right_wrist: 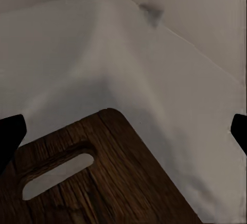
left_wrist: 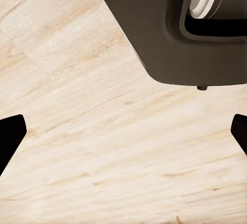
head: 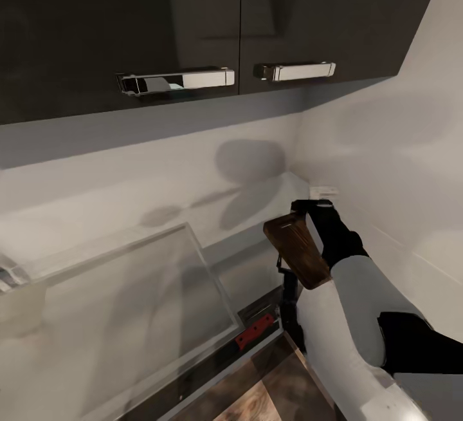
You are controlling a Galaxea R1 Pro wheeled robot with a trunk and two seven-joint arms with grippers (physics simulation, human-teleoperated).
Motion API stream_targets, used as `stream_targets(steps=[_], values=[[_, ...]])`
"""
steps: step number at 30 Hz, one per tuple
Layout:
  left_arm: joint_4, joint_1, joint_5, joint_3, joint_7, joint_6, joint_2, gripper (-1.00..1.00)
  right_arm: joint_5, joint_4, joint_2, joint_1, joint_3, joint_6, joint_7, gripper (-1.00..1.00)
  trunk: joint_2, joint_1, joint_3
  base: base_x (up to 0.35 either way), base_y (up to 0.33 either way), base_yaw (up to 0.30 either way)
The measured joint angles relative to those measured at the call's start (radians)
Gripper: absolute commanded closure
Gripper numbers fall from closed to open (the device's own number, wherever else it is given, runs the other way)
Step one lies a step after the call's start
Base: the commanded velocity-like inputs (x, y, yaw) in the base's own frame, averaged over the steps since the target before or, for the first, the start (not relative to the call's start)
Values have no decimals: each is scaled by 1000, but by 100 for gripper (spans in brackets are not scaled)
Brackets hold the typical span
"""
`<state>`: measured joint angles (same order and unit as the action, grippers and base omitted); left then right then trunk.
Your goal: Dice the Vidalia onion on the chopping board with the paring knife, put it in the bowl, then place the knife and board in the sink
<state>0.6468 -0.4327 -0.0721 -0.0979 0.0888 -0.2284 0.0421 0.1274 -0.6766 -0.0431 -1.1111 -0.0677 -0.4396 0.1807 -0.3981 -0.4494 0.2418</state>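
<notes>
- In the head view, the wood floor [head: 257, 402] shows at 6 o'clock, closest to the robot.
- Just past it lies the knife [head: 254, 332], red handle showing, on the dark strip at the counter's front edge, near 5 o'clock from the middle.
- The sink [head: 128, 299] fills the 8 o'clock part. Its steel looks pale and glassy, so I cannot tell if anything lies in it.
- The right arm [head: 360, 318] reaches up from 4 o'clock.
- The right gripper [head: 315, 228] is at the board [head: 297, 250], by the counter's corner, but does not hold it. The black fingers are spread wide open.
- In the right wrist view, the board [right_wrist: 103, 172] shows its slot hole, with the pale wall corner [right_wrist: 108, 54] behind it. The finger tips sit at the picture's two side edges.
- In the left wrist view, the left gripper [left_wrist: 123, 131] hangs over the light floor [left_wrist: 92, 147]. Its fingers are spread wide and hold nothing. The robot's dark base [left_wrist: 170, 34] is near it.
- Farther off is the grey wall [head: 128, 170] at 9 o'clock.
- Farthest, at 12 o'clock, are black cabinets [head: 128, 15] with two shiny handles [head: 177, 80].
</notes>
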Motion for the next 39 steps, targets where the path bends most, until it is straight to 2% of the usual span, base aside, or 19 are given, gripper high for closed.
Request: stream_targets(steps=[2,4,9,12,15,16,17,21,25,31,39], values=[[0,0,0,0,0,0,0,-100,-1,8,1,-79,0,-82,0,-100,0,0,0,0,0,0],[-1,0,0,0,0,0,0,-100,-1,18,2,-132,0,-114,1,-100,0,0,0,0,0,0],[0,0,0,0,0,0,0,-100,-2,76,5,-224,1,-166,1,-100,0,0,0,0,0,0],[0,0,0,0,0,0,0,-100,-3,100,7,-251,4,-177,-1,-100,0,0,0,0,0,0],[0,0,0,0,0,0,0,-100,-4,115,9,-258,5,-173,-4,-100,0,0,0,0,0,0],[-1,0,0,0,0,0,0,-100,-4,150,10,-259,6,-157,-6,-100,0,0,0,0,0,0],[-1,0,0,0,0,0,0,-100,-5,209,15,-260,6,-115,-8,-100,0,0,0,0,0,0],[-1,0,0,0,0,0,0,-100,-4,339,36,-261,5,19,-13,-100,0,0,0,0,0,0],[-1,0,0,0,0,0,0,-100,-3,399,56,-261,5,92,-69,-100,0,0,0,0,0,0],[-2,0,0,0,0,0,0,-100,0,410,80,-261,5,99,-139,-100,0,0,1,0,0,0],[-8,0,0,0,0,0,0,-100,1,410,97,-261,6,68,-151,-100,0,0,11,0,0,0]])
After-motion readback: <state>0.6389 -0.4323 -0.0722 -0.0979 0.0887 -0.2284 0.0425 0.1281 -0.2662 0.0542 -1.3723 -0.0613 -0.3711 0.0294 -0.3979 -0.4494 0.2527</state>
